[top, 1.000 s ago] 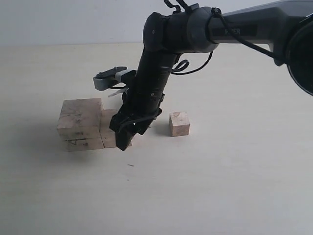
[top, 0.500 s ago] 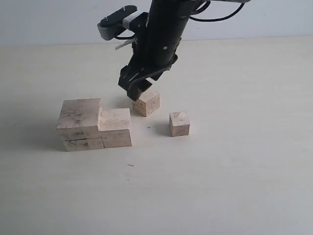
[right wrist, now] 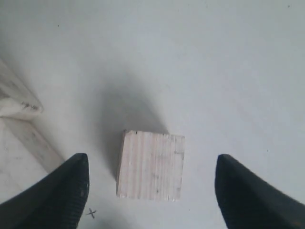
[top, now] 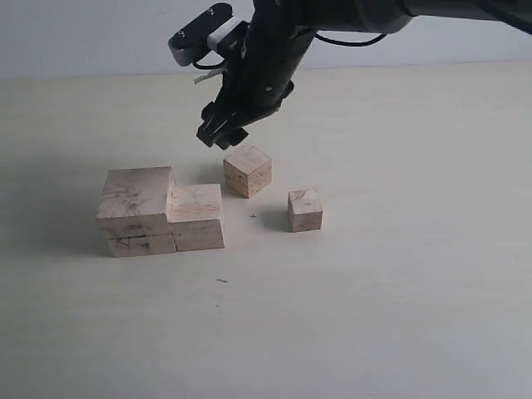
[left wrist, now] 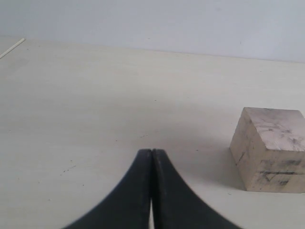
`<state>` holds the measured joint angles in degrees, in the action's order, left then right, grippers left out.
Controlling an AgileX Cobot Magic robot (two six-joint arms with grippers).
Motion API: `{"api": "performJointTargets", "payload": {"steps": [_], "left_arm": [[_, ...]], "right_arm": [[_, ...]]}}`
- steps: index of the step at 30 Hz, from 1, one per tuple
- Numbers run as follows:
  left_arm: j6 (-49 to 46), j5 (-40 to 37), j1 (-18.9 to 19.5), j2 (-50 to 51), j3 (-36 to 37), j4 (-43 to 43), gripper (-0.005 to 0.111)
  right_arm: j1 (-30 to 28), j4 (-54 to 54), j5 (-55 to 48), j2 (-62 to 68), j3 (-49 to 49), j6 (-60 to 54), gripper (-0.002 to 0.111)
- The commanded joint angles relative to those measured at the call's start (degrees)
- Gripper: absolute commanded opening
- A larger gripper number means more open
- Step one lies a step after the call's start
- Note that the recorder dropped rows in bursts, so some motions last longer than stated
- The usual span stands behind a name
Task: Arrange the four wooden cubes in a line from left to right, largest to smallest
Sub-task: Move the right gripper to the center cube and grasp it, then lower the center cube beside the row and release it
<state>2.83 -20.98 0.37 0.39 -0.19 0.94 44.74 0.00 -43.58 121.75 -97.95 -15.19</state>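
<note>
Four wooden cubes stand on the pale table. The largest cube [top: 137, 208] is at the left, and the second cube [top: 197, 218] touches its right side. Farther back and apart stands the third cube [top: 248, 170], turned at an angle. The smallest cube [top: 305, 209] is alone at the right. My right gripper [top: 218, 137] hangs open just above and to the left of the third cube [right wrist: 151, 165], which lies untouched below its fingers [right wrist: 71, 191]. My left gripper [left wrist: 151, 153] is shut and empty, well above the table, with the largest cube [left wrist: 269, 148] off to one side.
A small pen cross [top: 253, 217] marks the table between the third and smallest cubes. The right arm [top: 274, 50] reaches in from the upper right. A pale wall runs along the table's far edge [top: 83, 76].
The right arm has swung up and back from low in front of the second cube. The third cube now shows in full, and the open gripper has lifted slightly off it. No cube has moved.
</note>
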Motion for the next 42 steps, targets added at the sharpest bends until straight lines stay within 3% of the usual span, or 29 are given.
{"api": "performJointTargets", "payload": {"steps": [1,11,20,33,34,36,37,39,42], "left_arm": [[0.4,0.7,-0.4,-0.4,0.2,-0.1,0.0],[0.4,0.7,-0.4,-0.4,0.2,-0.1,0.0],[0.4,0.7,-0.4,-0.4,0.2,-0.1,0.0],[0.4,0.7,-0.4,-0.4,0.2,-0.1,0.0],[0.4,0.7,-0.4,-0.4,0.2,-0.1,0.0],[0.4,0.7,-0.4,-0.4,0.2,-0.1,0.0],[0.4,0.7,-0.4,-0.4,0.2,-0.1,0.0],[0.4,0.7,-0.4,-0.4,0.2,-0.1,0.0],[0.4,0.7,-0.4,-0.4,0.2,-0.1,0.0]], "right_arm": [[-0.1,0.0,2.9,1.0,-0.2,0.4,0.07],[-2.5,0.4,3.6,4.1,-0.2,1.7,0.07],[-3.4,9.7,3.4,4.3,-0.2,-2.8,0.07],[-3.4,8.7,3.2,9.0,-0.2,-3.1,0.069],[-3.4,8.7,3.1,9.1,-0.2,-3.1,0.065],[-3.4,8.1,1.1,8.9,-0.2,-3.1,0.043],[-3.4,6.3,-0.9,8.9,-0.2,-3.1,0.024],[-3.4,3.1,-4.8,8.9,-0.2,-3.5,0.0],[-3.4,3.1,-10.4,8.8,-0.2,-11.0,0.0]]}}
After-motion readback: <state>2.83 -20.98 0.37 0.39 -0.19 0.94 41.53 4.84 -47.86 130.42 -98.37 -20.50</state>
